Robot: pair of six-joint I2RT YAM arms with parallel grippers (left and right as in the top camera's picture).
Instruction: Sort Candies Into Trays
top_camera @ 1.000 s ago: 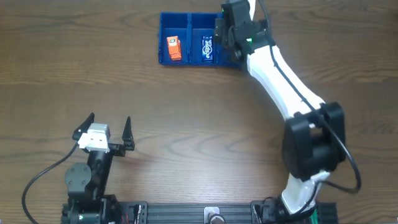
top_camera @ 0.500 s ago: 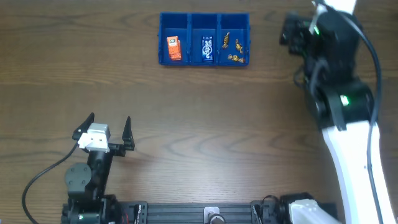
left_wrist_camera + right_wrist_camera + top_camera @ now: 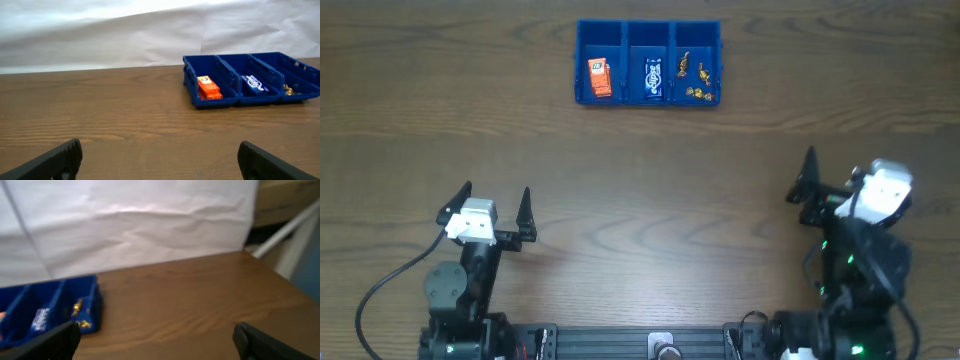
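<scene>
A blue three-compartment tray (image 3: 648, 28) stands at the table's far middle. Its left bin holds an orange candy (image 3: 599, 77), the middle bin a blue-wrapped candy (image 3: 655, 77), the right bin several small gold candies (image 3: 697, 81). The tray (image 3: 235, 97) with the orange candy (image 3: 208, 87) also appears in the left wrist view, and the tray (image 3: 55, 289) in the right wrist view. My left gripper (image 3: 492, 207) rests open and empty near the front left. My right gripper (image 3: 842, 186) sits open and empty near the front right.
Bare wooden table (image 3: 650, 190) lies between the tray and both grippers. A white paper backdrop (image 3: 100, 35) stands behind the table's far edge. The table's right edge (image 3: 285, 287) shows in the right wrist view.
The right arm has pulled back from over the tray's right bin to the front right of the table. Gold candies now show in that bin. The left arm has not moved.
</scene>
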